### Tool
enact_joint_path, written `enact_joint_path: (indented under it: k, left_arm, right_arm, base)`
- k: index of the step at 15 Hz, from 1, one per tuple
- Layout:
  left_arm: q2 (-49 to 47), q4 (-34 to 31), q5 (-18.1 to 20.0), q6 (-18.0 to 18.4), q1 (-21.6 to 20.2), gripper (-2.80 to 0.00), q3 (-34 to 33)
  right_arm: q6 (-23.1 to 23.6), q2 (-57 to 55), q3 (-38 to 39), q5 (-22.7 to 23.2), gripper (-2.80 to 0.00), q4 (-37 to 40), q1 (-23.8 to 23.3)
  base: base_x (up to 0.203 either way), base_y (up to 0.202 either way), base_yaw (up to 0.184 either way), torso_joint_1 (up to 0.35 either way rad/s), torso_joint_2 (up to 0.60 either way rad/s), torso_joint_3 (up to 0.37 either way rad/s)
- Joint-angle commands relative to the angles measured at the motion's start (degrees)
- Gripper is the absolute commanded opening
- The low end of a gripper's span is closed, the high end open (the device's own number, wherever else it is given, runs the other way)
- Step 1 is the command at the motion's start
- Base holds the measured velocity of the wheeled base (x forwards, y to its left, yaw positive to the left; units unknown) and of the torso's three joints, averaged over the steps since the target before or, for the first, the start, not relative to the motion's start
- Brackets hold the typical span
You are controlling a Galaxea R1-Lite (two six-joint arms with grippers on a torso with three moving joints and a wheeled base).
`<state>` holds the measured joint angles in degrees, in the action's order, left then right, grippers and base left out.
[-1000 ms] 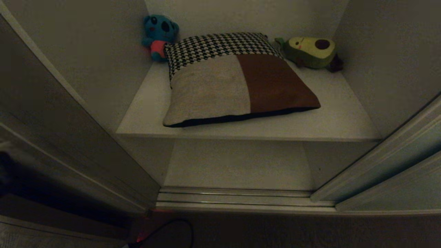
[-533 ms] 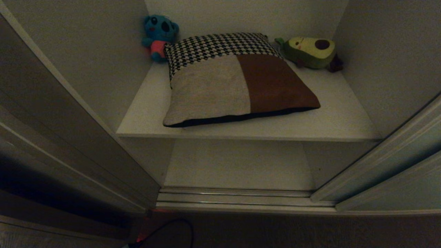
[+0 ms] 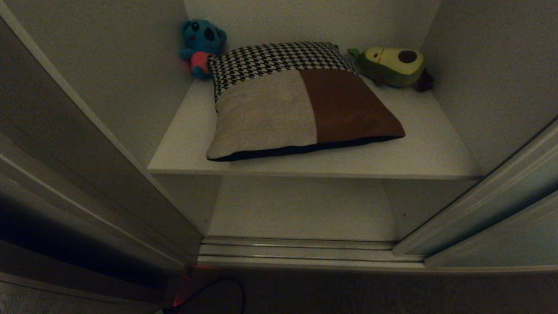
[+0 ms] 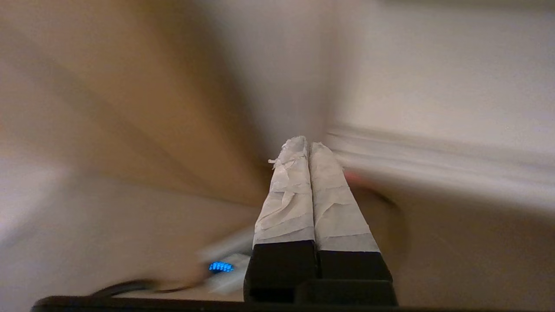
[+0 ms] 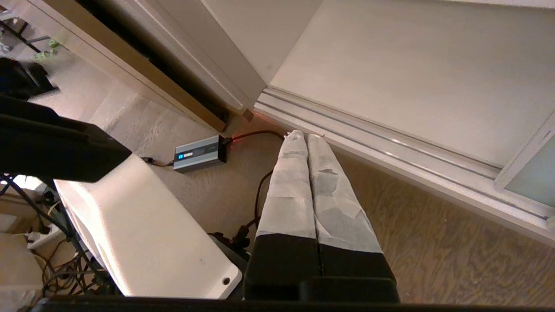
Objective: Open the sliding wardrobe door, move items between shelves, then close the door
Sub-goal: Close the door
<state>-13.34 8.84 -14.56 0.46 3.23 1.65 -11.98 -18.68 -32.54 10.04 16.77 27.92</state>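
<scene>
Left gripper (image 4: 308,145): pressed shut, empty, probably swinging; gone from head view since 1 second ago. 1 cushion on the shelf, untouched. Door-closing pending.

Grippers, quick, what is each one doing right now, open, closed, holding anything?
Left gripper: closed, holding nothing.
Right gripper: closed, holding nothing, well above the wood floor in front of the wardrobe.
</scene>
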Motion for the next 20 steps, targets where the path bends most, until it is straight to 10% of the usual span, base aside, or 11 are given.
enact_joint_path:
  k: [1, 4, 15, 20]
  left_arm:
    - [5.3, -2.0, 10.7, -0.4, -0.9, -2.8, -1.3]
    - [13.4, -13.8, 16.1, 5.7, -1.8, -2.8, 0.0]
    - [13.4, -13.4, 16.3, 3.0, -1.9, -2.8, 0.1]
    - [13.4, -13.4, 16.3, 3.0, -1.9, -2.8, 0.2]
  right_arm:
    - [-0.1, 0.2, 0.5, 0.2, -2.8, 0.0, 0.0]
    - [-0.1, 0.3, 0.6, 0.2, -2.8, -0.1, 0.0]
    - [0.6, 0.0, 0.8, -1.2, -2.8, -0.1, -1.4]
    - [2.6, -3.2, 3.1, -9.5, -2.8, -3.1, -0.9]
  base:
    - [0.0, 0.0, 0.0, 0.0, 0.0, 0.0]
    - [0.0, 0.0, 0.0, 0.0, 0.0, 0.0]
    - [0.0, 0.0, 0.0, 0.0, 0.0, 0.0]
    - [0.0, 0.0, 0.0, 0.0, 0.0, 0.0]
